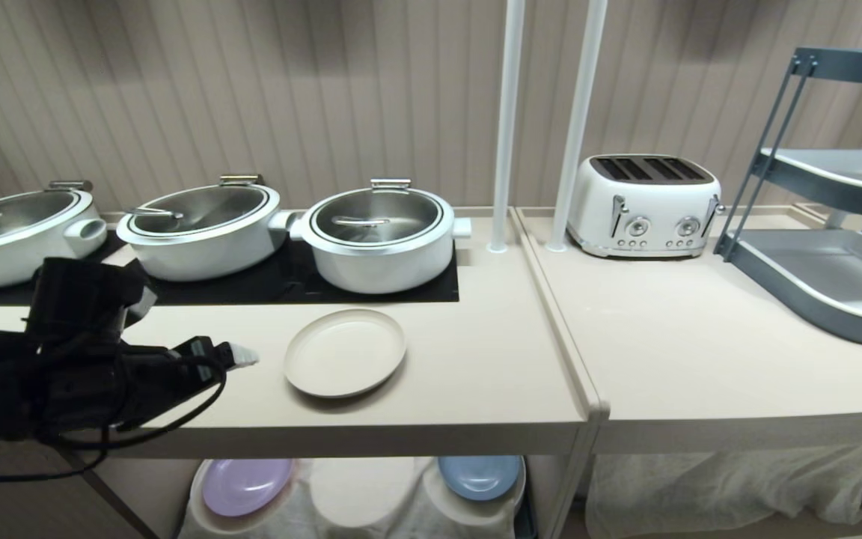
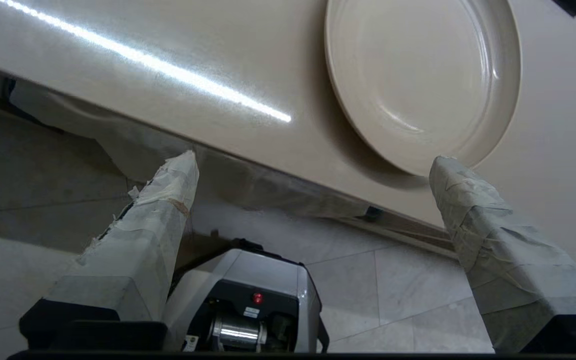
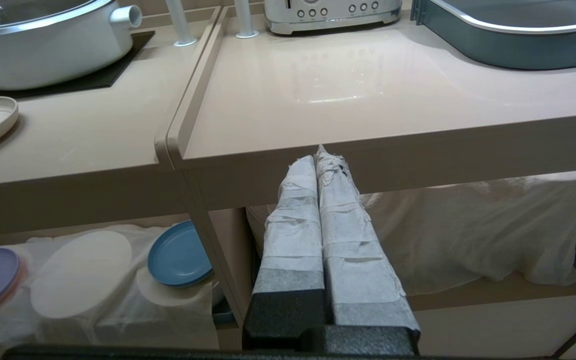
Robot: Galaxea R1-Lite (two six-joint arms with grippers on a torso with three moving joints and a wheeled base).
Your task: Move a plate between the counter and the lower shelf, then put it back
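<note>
The cream plate (image 1: 345, 352) lies flat on the counter (image 1: 476, 374), in front of the right-hand pot. My left gripper (image 1: 242, 356) hovers just left of the plate, near the counter's front edge. In the left wrist view that gripper (image 2: 314, 162) is open, its taped fingers wide apart with nothing between them and the plate (image 2: 423, 80) just beyond one fingertip, not touched. The lower shelf (image 1: 356, 494) lies under the counter, draped in white cloth. My right gripper (image 3: 318, 155) is shut and empty, parked low in front of the counter edge.
Three white lidded pots (image 1: 378, 236) stand on the black hob (image 1: 266, 288) behind the plate. A white toaster (image 1: 644, 206) and a grey-blue tray rack (image 1: 820, 277) occupy the right counter. A lilac plate (image 1: 245, 485) and a blue plate (image 1: 480, 475) rest on the shelf cloth.
</note>
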